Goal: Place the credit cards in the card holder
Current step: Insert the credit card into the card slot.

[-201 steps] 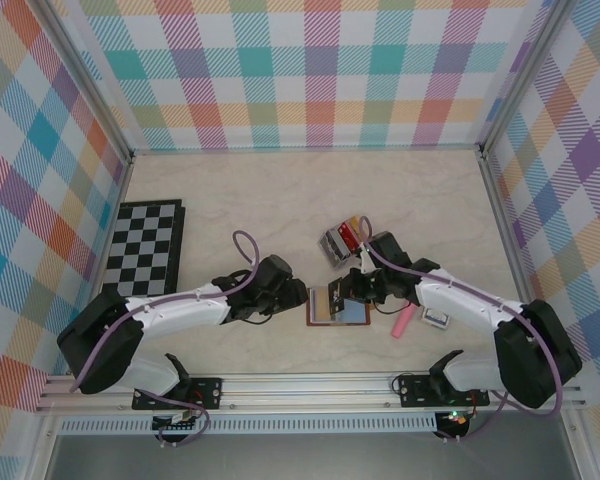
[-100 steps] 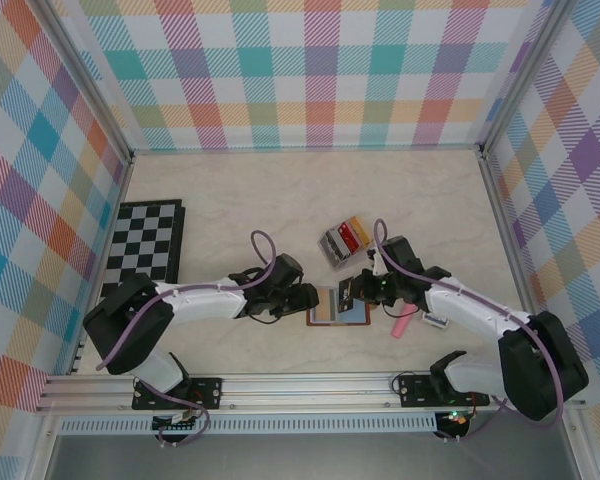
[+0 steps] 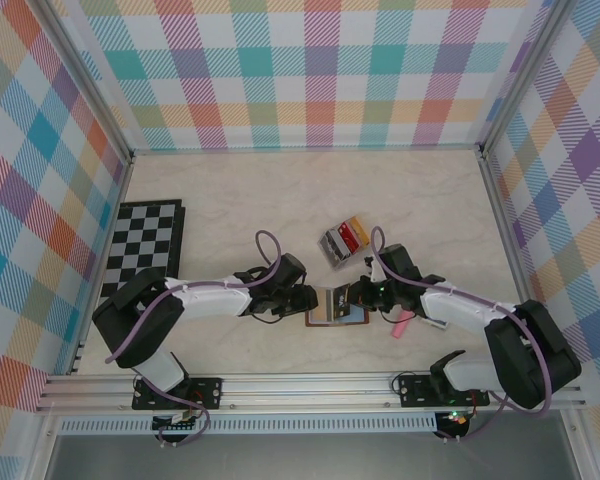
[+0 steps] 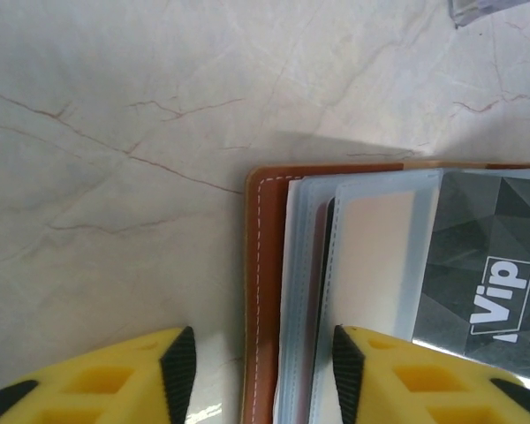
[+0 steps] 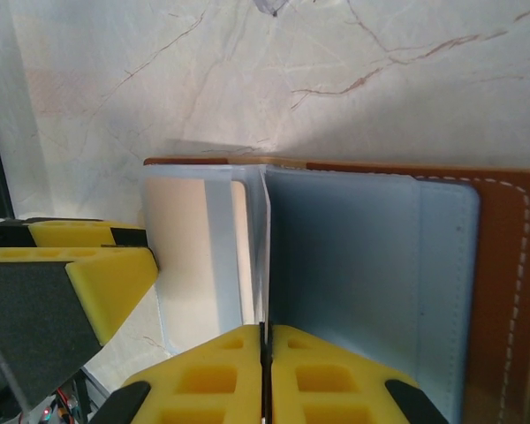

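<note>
Pinching a thin leaf seen edge-on, the right gripper (image 5: 263, 340) has its two yellow fingers pressed together with only that sliver between them. The left wrist view shows the leaf as a dark card (image 4: 486, 256) marked "Vip", tilted over the right part of the open card holder (image 4: 258, 283). In the right wrist view, the card's edge runs along the line where a clear sleeve page meets the pale blue inside panel.

The left gripper (image 4: 256, 353) has its fingers spread wide and grips nothing. One finger (image 4: 115, 384) is over bare table, left of the holder's brown stitched edge, and the other is over the clear sleeves. I cannot tell whether either touches anything.

From above, the holder lies flat on the marble-look table (image 3: 240, 200), between the two grippers, near the front edge. Just behind it a clear rack (image 3: 330, 246) holds red and yellow cards (image 3: 352, 232) upright. A pink object (image 3: 403, 324) lies to the holder's right, and a chessboard (image 3: 145, 247) lies well apart on the left.
</note>
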`<action>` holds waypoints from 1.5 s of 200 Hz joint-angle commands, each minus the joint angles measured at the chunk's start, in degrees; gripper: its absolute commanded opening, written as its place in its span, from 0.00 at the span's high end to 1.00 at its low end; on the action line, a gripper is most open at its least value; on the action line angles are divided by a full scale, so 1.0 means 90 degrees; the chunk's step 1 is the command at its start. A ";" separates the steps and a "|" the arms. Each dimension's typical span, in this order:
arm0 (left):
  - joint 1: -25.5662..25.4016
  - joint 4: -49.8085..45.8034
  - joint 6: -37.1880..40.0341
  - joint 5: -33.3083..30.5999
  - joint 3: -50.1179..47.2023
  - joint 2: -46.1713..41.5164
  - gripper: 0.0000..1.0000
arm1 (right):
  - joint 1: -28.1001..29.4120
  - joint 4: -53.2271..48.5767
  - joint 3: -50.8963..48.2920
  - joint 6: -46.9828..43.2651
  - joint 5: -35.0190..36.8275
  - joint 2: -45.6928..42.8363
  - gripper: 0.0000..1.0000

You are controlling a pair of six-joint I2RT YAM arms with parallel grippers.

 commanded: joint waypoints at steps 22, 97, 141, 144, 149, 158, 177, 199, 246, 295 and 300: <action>-0.0075 0.0047 0.0008 0.0173 0.0070 0.0402 0.62 | -0.0001 0.0011 -0.0052 0.0044 0.0022 -0.0259 0.92; -0.0085 -0.0014 0.0008 0.0140 0.0099 0.0413 0.64 | -0.0001 0.0488 -0.0157 0.0107 -0.0101 -0.0219 0.92; -0.0086 0.0002 -0.0002 0.0171 0.0121 0.0462 0.64 | 0.0019 0.0848 -0.0294 0.0092 -0.0149 0.0376 0.92; -0.0085 0.0001 -0.0002 0.0177 0.0125 0.0464 0.64 | 0.0024 0.0865 -0.0304 0.0092 -0.0153 0.0412 0.92; -0.0085 0.0006 -0.0001 0.0178 0.0123 0.0463 0.64 | 0.0019 0.0918 -0.0340 0.0100 -0.0202 0.0464 0.92; -0.0085 -0.0007 -0.0007 0.0185 0.0126 0.0473 0.65 | 0.0028 0.1074 -0.0408 0.0127 -0.0295 0.0510 0.92; -0.0087 -0.0018 -0.0014 0.0173 0.0137 0.0473 0.65 | 0.0043 0.1139 -0.0456 0.0165 -0.0413 0.0516 0.92; -0.0085 0.0002 -0.0041 0.0166 0.0136 0.0480 0.65 | 0.0058 0.1119 -0.0466 0.0150 -0.0472 0.0454 0.92; -0.0088 0.0001 -0.0098 0.0141 0.0120 0.0439 0.66 | 0.0058 0.0495 -0.0471 0.0033 -0.0296 0.0166 0.92; -0.0085 0.0124 -0.0153 0.0224 0.0113 0.0442 0.66 | 0.0063 0.0879 -0.0641 0.0283 -0.0407 0.0199 0.92; -0.0085 0.0160 -0.0160 0.0262 0.0115 0.0449 0.66 | 0.0055 0.0999 -0.0637 0.0353 -0.0401 0.0243 0.92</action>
